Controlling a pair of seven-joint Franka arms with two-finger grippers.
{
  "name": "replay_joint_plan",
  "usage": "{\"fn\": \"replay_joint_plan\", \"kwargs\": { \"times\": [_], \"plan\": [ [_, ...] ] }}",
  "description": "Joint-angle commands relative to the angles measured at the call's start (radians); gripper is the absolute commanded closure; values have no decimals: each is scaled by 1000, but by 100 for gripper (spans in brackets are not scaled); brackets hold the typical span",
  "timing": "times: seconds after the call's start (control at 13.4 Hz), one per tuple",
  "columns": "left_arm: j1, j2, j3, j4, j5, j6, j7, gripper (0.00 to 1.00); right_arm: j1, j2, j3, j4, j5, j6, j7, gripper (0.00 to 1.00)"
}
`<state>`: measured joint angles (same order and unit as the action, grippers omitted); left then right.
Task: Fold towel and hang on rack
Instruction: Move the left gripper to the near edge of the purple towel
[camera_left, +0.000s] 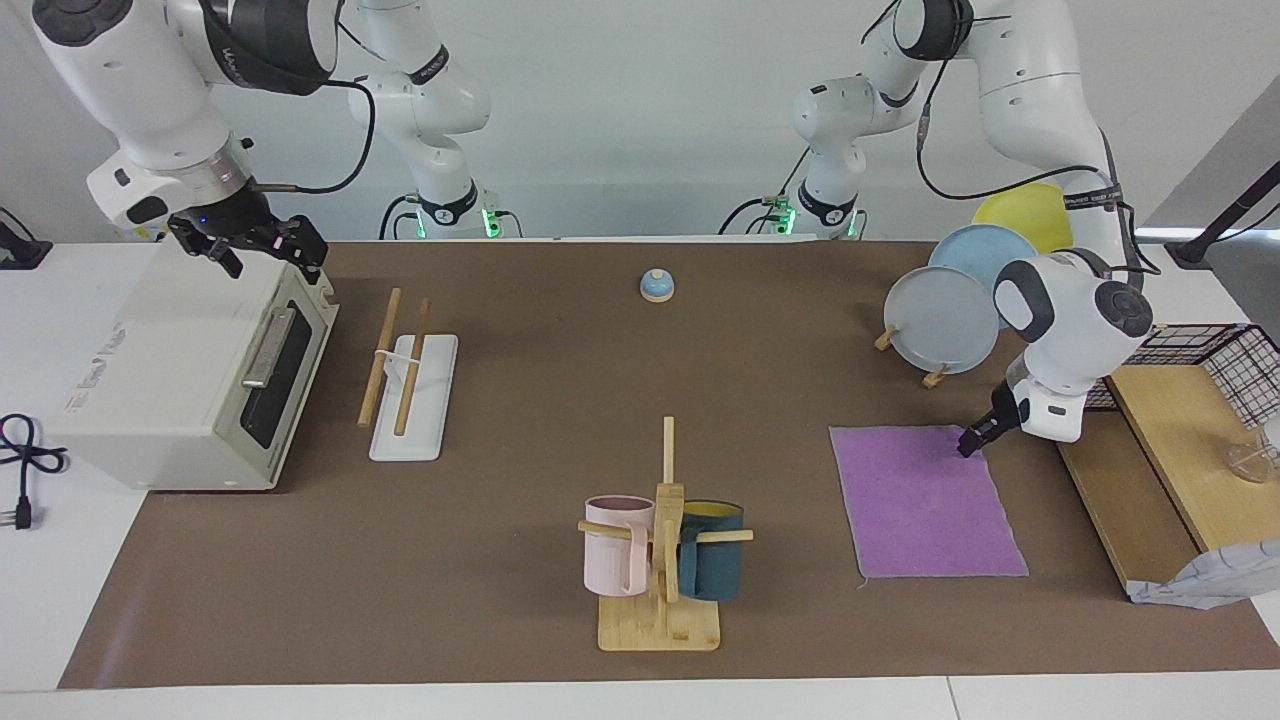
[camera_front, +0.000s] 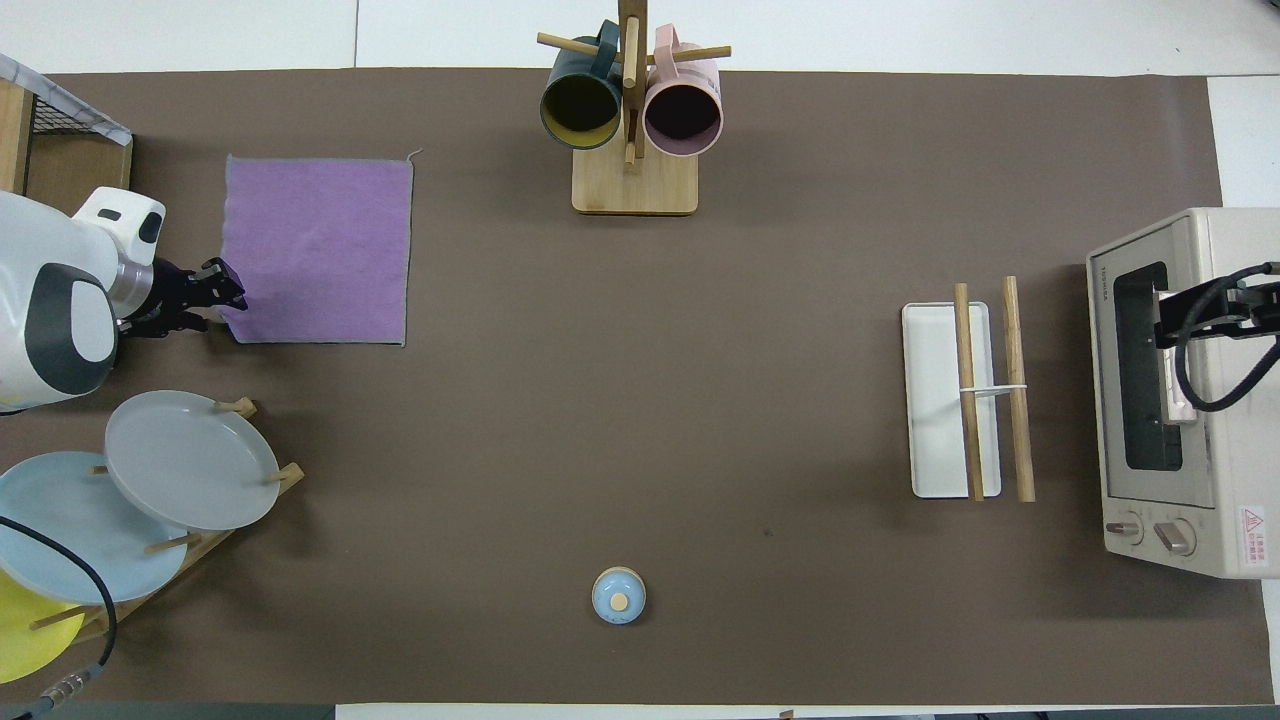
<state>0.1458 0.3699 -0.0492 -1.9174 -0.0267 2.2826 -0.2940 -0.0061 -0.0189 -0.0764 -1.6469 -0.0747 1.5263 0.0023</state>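
Well, my right gripper (camera_left: 262, 250) waits over the toaster oven (camera_left: 190, 370), jaws spread. The rack (camera_left: 410, 385) lies toward the right arm's end from the mug tree (camera_left: 660, 540). Toward the left arm's end from it the towel (camera_left: 925, 505) lies flat on the counter: light, limp, bound to sag. My left gripper (camera_left: 970, 443) is at a towel corner, a good place to pinch. Whether those jaws have closed I cannot tell.
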Motion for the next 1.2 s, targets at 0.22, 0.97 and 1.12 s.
{"fn": "replay_joint_plan", "kwargs": {
  "times": [0.22, 0.97, 1.12],
  "plan": [
    [-11, -2, 0, 8, 5, -58, -14, 59, -15, -1, 13, 4, -11, -17, -13, 0],
    [-3, -8, 0, 40, 7, -108, -2, 72, -15, -1, 13, 4, -11, -17, -13, 0],
    [-2, -8, 0, 32, 7, -97, 1, 76, -15, -1, 13, 4, -11, -17, -13, 0]
  ]
}}
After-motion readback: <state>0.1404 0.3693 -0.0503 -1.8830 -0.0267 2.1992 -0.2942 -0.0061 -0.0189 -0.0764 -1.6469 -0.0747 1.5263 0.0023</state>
